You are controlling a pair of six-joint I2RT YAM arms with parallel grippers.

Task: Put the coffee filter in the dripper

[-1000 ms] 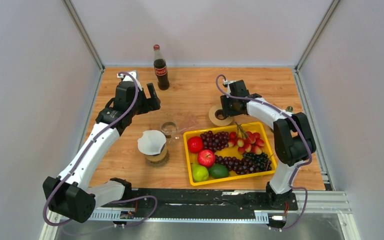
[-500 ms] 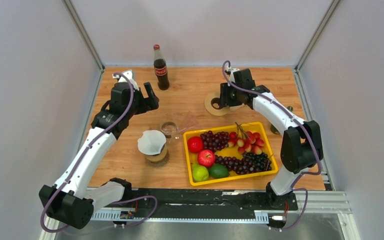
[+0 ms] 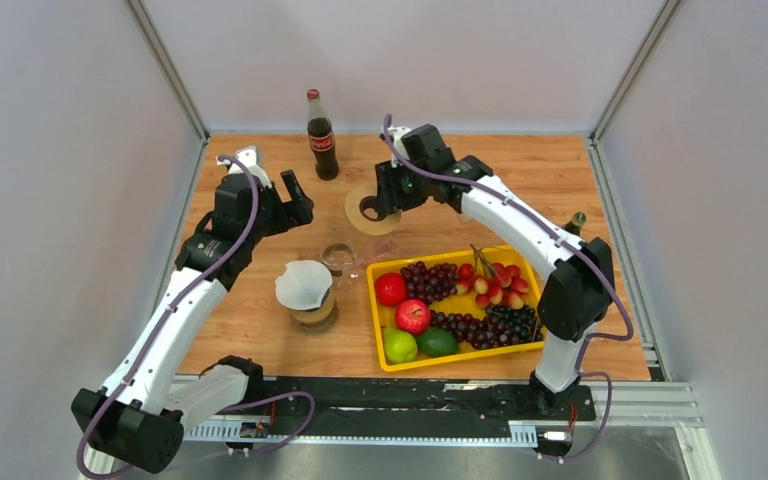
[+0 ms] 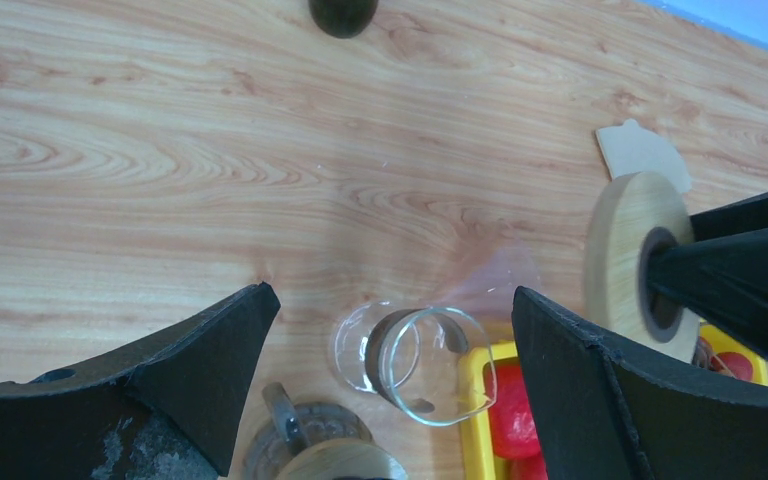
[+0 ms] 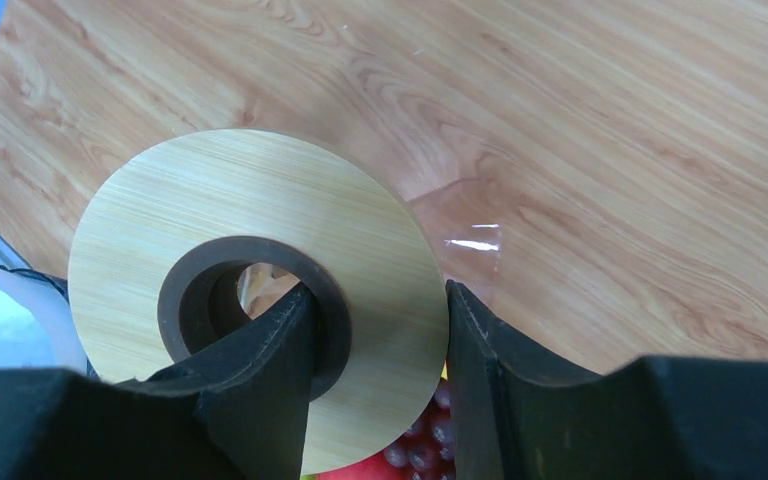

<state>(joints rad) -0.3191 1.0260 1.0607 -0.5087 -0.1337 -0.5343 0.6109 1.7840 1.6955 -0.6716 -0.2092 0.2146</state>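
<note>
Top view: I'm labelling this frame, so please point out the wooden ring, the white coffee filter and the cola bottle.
wooden ring (image 3: 356, 214), top view, bare wood left of the hole.
coffee filter (image 3: 303, 283), top view, middle of the white paper.
cola bottle (image 3: 321, 140), top view, its red label.

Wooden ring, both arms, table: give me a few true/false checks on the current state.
1. The right jaws grip the wooden ring, one jaw through its hole. True.
2. The left jaws hold the coffee filter. False: they stand open and empty; the filter rests on a glass vessel.
3. The cola bottle lies on its side. False: it stands upright near the far edge.
4. The yellow tray holds grapes and a red apple. True.
</note>
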